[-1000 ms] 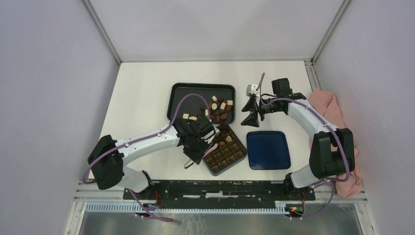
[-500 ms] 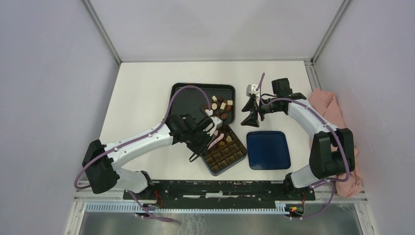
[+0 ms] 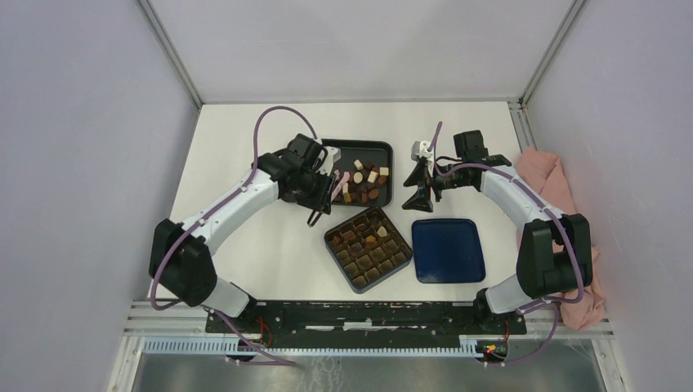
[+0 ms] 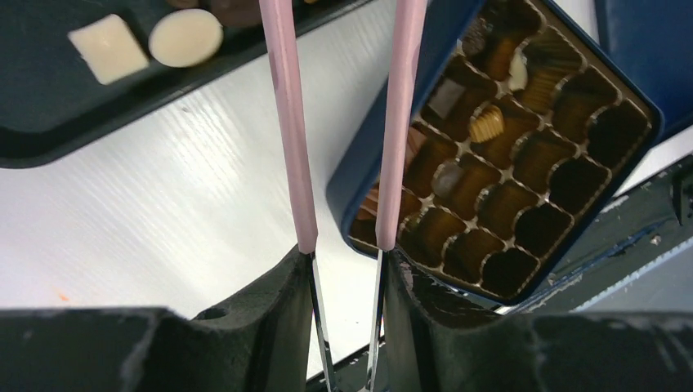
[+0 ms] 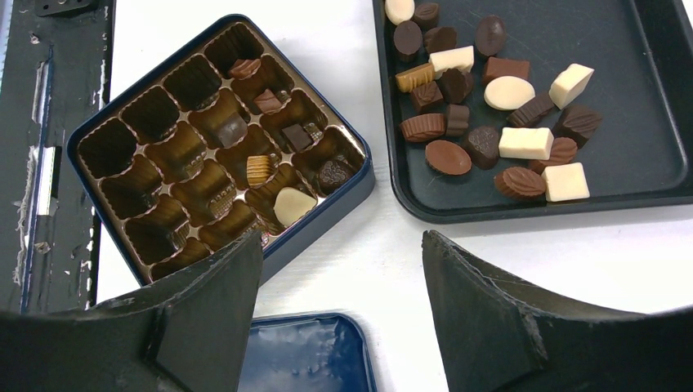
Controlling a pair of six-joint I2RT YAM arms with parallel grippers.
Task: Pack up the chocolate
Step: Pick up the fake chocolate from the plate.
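Observation:
Loose chocolate pieces (image 3: pixel 364 181) in dark brown, mid brown and cream lie in a black tray (image 3: pixel 372 151), clearest in the right wrist view (image 5: pixel 490 122). The dark blue box (image 3: pixel 369 247) with square compartments holds several pieces (image 5: pixel 270 139). My left gripper (image 3: pixel 319 184) is shut on pink tweezers (image 4: pixel 286 122) and hovers at the tray's left end. The tweezer arms stand apart, their tips out of the left wrist view, with nothing seen between them. My right gripper (image 3: pixel 421 186) is open and empty, right of the tray, above the table (image 5: pixel 339 245).
The box's blue lid (image 3: pixel 447 250) lies flat to the right of the box. A pink cloth (image 3: pixel 556 188) lies at the table's right edge. The left arm's cable (image 3: pixel 270 122) loops over the table behind the tray.
My left arm has swung with the tweezers from over the box, straight back, to the tray's left end. The right arm has not moved.

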